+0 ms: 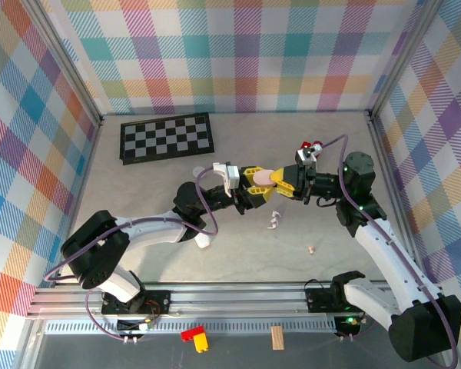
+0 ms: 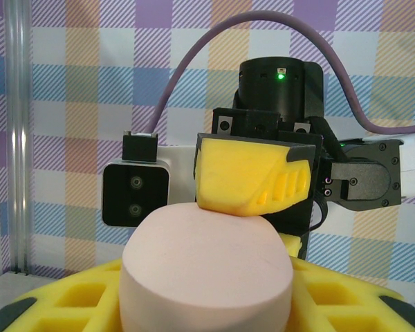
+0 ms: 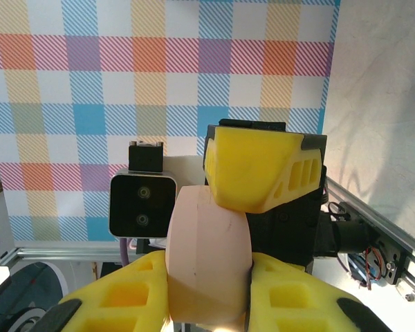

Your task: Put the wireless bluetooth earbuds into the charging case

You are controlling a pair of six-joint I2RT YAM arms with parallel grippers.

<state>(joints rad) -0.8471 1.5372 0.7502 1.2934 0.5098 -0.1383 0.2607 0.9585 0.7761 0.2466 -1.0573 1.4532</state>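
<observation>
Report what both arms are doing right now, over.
Left end effector part open around pink case. Right end effector shut on same case, held above table. White earbud lies loose on table, not in case. Nothing blocking.

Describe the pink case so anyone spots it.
Find the checkerboard mat at the far side, then come nearer to where the arms meet. The pink case is the smooth pebble gripped by the right gripper, between the left gripper's open fingers, far bigger than the white earbud nearby.
</observation>
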